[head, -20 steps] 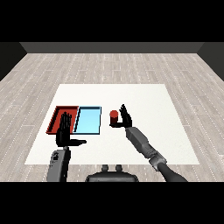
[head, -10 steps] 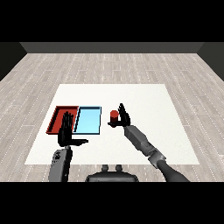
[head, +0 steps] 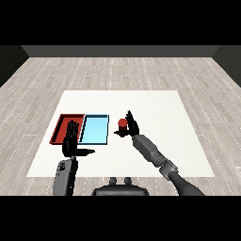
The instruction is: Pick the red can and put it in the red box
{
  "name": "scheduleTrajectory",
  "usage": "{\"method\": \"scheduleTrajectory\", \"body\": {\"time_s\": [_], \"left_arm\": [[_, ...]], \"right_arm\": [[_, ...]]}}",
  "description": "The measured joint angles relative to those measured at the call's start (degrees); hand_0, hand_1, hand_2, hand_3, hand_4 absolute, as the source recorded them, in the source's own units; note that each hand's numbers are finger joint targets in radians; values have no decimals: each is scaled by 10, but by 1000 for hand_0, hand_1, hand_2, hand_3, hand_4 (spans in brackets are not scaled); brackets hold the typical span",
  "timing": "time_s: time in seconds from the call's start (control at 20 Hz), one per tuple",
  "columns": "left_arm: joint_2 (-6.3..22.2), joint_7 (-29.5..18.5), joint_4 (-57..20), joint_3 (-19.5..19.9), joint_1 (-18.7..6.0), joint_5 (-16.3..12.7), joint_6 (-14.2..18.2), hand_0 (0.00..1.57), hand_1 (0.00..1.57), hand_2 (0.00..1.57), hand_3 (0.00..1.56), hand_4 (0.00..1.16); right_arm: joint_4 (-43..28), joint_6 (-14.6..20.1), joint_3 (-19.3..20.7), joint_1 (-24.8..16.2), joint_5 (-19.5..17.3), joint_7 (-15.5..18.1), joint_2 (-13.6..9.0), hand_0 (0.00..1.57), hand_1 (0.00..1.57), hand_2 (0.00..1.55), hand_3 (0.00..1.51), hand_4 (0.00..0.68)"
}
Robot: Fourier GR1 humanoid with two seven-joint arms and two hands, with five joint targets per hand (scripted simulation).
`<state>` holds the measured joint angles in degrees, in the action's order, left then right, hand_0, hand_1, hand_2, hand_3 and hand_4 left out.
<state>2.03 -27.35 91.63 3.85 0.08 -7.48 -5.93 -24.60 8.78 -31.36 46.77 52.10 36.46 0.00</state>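
The red can (head: 122, 124) stands upright on the white table, just right of the light blue tray (head: 94, 130). My right hand (head: 132, 126) is against the can's right side, its fingers straight and pointing up and its thumb reaching across in front of the can's base. The red tray (head: 62, 122) lies left of the blue tray, touching it. Over the red tray's near edge my left hand (head: 70, 142) is held open, fingers straight and thumb stretched to the right, with nothing in it.
The white table (head: 155, 108) spreads wide behind and to the right of the can. Grey wooden floor surrounds it. Both trays sit near the table's left front part.
My right hand has moved a little left, closing up on the red can. The can and the trays have stayed where they were, and my left hand has moved slightly right.
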Motion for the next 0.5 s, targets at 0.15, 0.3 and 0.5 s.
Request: {"method": "scheduleTrajectory", "body": {"time_s": [0.15,0.3,0.5], "left_arm": [[0,8,6,0,-3,-4,1,0,0,0,0,0],[0,7,10,-1,5,-4,-1,0,0,0,0,0],[6,18,24,3,5,-11,-4,0,0,0,0,0]], "right_arm": [[18,-9,4,14,-1,-5,0,0,0,0,0,0],[22,-1,-15,18,18,-9,0,0,0,0,0,0],[31,5,-32,25,37,-16,0,0,0,0,0,0]]}}
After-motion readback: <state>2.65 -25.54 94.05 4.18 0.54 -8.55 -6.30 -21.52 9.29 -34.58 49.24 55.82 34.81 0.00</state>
